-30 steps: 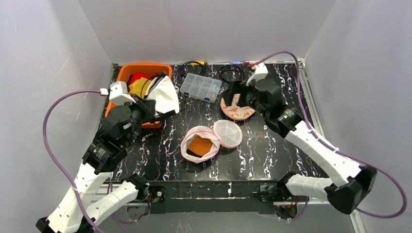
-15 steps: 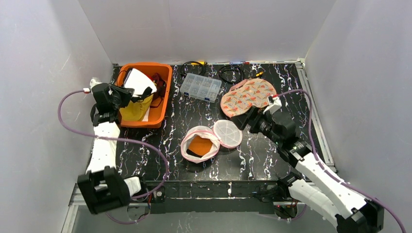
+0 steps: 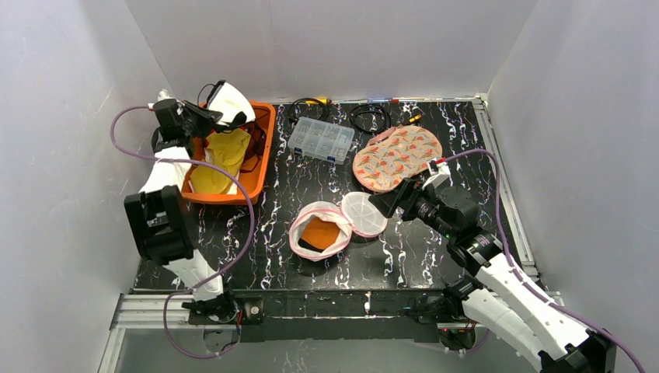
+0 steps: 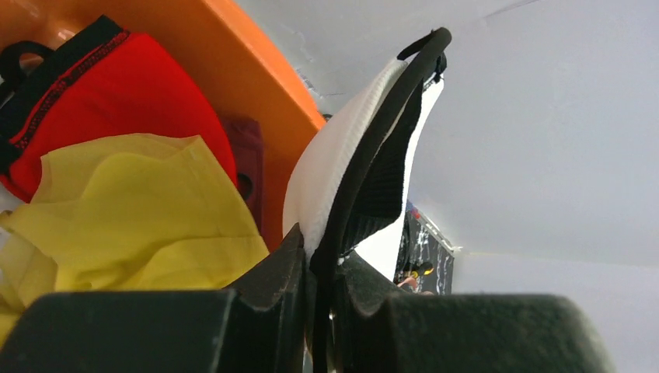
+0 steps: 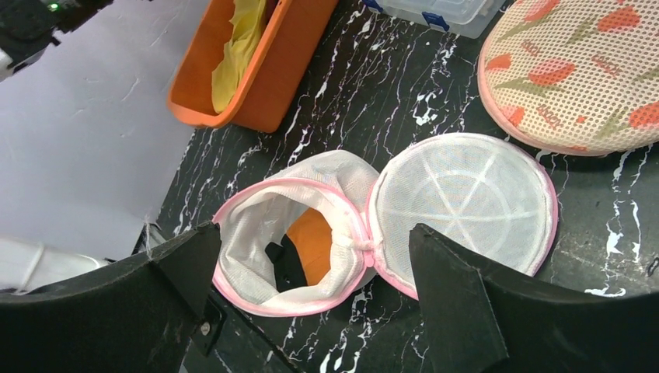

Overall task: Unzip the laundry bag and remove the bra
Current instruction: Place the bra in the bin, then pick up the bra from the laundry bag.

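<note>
- Left tool [image 4: 319,272]: clenched on the black-trimmed edge of the bra [image 4: 342,171], pinching it so that the white cup stands up clear of the fingers.
- Bra, location: aloft at the far left of the bench [image 3: 404,256], over the far rim of the orange bin [image 3: 233,196]. Judged out of the bag and positioned for dropping there.
- Orange bin, contents: yellow cloth [image 3: 221,151] and a red garment [image 4: 116,93] with black trim. It apparently serves as the collecting place.
- Laundry bag [image 5: 249,225]: pink-rimmed white mesh at mid-bench, unzipped, its round lid [image 5: 462,202] folded flat to the side. Something orange [image 5: 317,241] and a black piece [image 5: 284,260] show inside; I cannot tell what they are.
- Right tool [image 5: 312,237]: released, jaws spread wide, hanging above the open bag's lid and touching nothing. Probably placed for a reach inside.
- Also present: floral mesh bag [image 5: 575,70], closed, beyond the lid; clear compartment box [image 3: 321,140].
</note>
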Tool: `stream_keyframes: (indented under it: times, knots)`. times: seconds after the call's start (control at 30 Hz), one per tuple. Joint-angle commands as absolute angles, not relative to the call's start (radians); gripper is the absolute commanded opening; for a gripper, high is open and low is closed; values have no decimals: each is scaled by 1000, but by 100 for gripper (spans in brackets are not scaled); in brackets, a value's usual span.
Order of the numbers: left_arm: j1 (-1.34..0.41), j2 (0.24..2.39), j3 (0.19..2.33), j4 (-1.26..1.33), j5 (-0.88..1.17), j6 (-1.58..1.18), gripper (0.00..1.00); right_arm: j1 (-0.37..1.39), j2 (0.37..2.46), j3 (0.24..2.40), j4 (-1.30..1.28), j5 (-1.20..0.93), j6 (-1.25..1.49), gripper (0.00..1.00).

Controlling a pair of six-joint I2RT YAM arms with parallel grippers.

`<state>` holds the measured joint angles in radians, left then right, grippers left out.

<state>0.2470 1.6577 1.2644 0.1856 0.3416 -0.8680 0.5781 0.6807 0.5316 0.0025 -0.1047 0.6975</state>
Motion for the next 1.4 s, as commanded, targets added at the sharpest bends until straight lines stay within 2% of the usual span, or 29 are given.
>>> stream_keyframes:
  times: [0.0, 0.33, 0.37, 0.43, 0.47, 0.6, 0.8, 0.93, 0.97, 1.03, 1.17, 1.23, 1.37]
  knots:
    - [252, 1738, 1316, 167, 371, -840, 0, 580, 659, 541, 33, -103, 653, 99]
    - [270, 1897, 1399, -18, 329, -764, 0, 580, 618, 544, -38, -79, 600, 99]
    - [269, 1903, 1402, -36, 324, -753, 3, 581, 616, 545, -44, -73, 596, 99]
    - [271, 1904, 1410, -73, 312, -728, 18, 580, 618, 546, -52, -65, 594, 99]
    - [272, 1895, 1407, -86, 306, -724, 28, 581, 616, 546, -55, -63, 594, 99]
    - [276, 1805, 1362, -84, 286, -706, 51, 580, 617, 552, -58, -53, 586, 99]
    - [267, 1626, 1345, -184, 176, -673, 70, 581, 629, 573, -75, -49, 587, 99]
    - [204, 1483, 1332, -231, 61, -639, 77, 581, 648, 576, -83, -57, 600, 99]
    - [184, 1471, 1333, -225, 52, -626, 76, 581, 651, 574, -80, -62, 603, 99]
    - [157, 1480, 1359, -216, 68, -622, 64, 582, 653, 569, -68, -85, 603, 99]
    - [150, 1594, 1423, -216, 137, -654, 24, 581, 658, 551, -49, -127, 603, 99]
    - [150, 1656, 1440, -211, 161, -664, 17, 581, 667, 548, -58, -132, 600, 99]
    - [150, 1741, 1424, -176, 160, -665, 15, 582, 679, 544, -85, -120, 602, 99]
